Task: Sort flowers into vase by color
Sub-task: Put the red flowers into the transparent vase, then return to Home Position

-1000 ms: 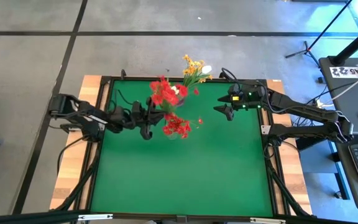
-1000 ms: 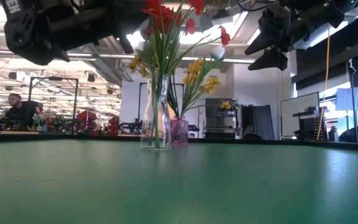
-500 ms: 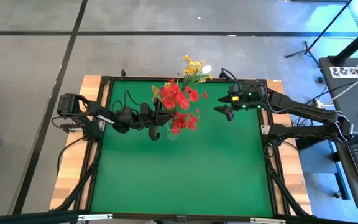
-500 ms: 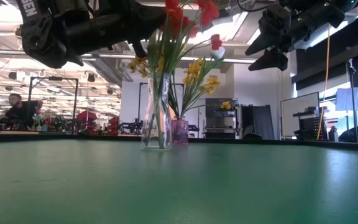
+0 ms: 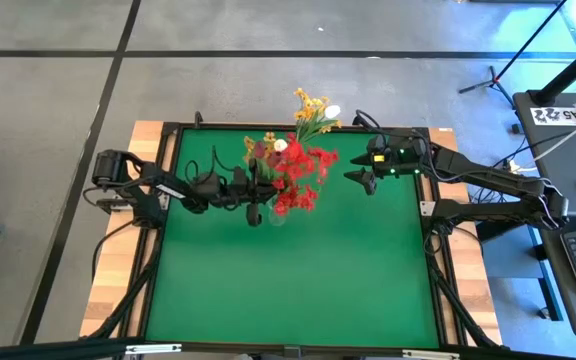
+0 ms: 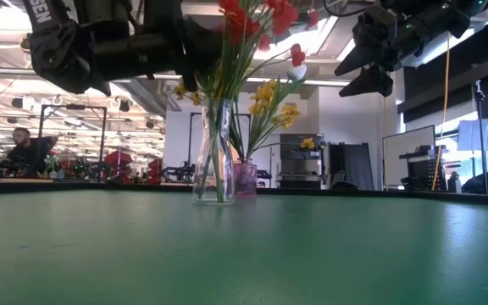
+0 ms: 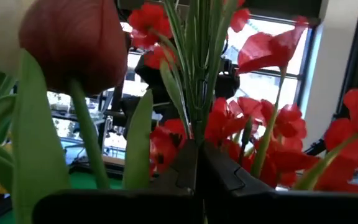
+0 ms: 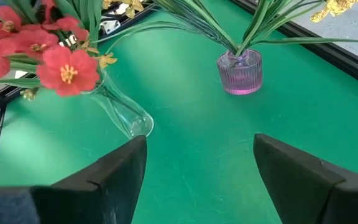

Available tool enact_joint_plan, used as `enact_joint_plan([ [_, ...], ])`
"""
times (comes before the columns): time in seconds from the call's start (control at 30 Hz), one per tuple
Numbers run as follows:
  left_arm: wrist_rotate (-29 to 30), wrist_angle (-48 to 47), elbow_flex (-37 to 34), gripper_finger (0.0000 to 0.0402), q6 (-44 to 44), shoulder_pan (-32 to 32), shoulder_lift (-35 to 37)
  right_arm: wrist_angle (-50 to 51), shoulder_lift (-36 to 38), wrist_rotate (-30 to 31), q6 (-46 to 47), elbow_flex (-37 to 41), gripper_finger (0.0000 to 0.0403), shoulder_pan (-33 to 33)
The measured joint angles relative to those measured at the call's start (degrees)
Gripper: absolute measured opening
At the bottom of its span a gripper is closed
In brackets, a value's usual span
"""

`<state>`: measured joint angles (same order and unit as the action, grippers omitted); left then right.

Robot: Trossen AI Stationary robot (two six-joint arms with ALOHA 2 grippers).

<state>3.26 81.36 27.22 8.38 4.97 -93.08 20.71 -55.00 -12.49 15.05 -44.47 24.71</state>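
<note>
A bunch of red flowers [image 5: 296, 172] on thin green stems stands in a clear glass vase [image 6: 214, 152] at the table's far middle. A dark red bud [image 7: 73, 43] and a white bud [image 5: 281, 145] show among them. My left gripper [image 5: 253, 192] is shut on the stems above the vase's mouth. Behind it a small purple vase [image 6: 246, 178] holds yellow-orange flowers [image 5: 313, 108] and a white bud [image 5: 333, 111]. My right gripper [image 5: 358, 177] hangs open above the table, right of both vases, with nothing between its fingers [image 8: 120, 171]. My left gripper pinches several thin green stems [image 7: 191, 124] of the red flowers between its two shut fingers, below the blooms. The fingers come about level from the table's left, across the stems. The stems rise nearly upright, and their lower ends stand in the clear vase [image 6: 216, 169].
The green mat [image 5: 288, 280] lies bare in its near half. The table's black frame [image 5: 173, 128] runs round the mat. Beyond the table the low view shows a person seated at a desk [image 6: 24, 152] on the left.
My left gripper has gone toward the table's right edge and a little down, staying shut on the stems. The red flowers have swung with it toward the right and stand more upright over the clear vase.
</note>
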Motion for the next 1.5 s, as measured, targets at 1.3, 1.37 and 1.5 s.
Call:
enact_joint_plan([
  [1.3, -0.3, -42.9, 0.5, 0.0156, 7.8, -1.1, 21.0, 0.4, 0.0, 0.0, 0.4, 0.0, 0.0293, 0.0],
  [1.37, 0.5, -49.3, 0.5, 0.0162, 9.3, -1.1, 24.4, 0.4, 0.0, -0.1, 0.6, 0.0, 0.0293, 0.0],
  [1.5, 3.2, -60.9, 0.5, 0.0165, 9.5, -1.7, 31.5, 0.4, 0.2, -0.1, 0.3, 0.0, 0.0293, 0.0],
])
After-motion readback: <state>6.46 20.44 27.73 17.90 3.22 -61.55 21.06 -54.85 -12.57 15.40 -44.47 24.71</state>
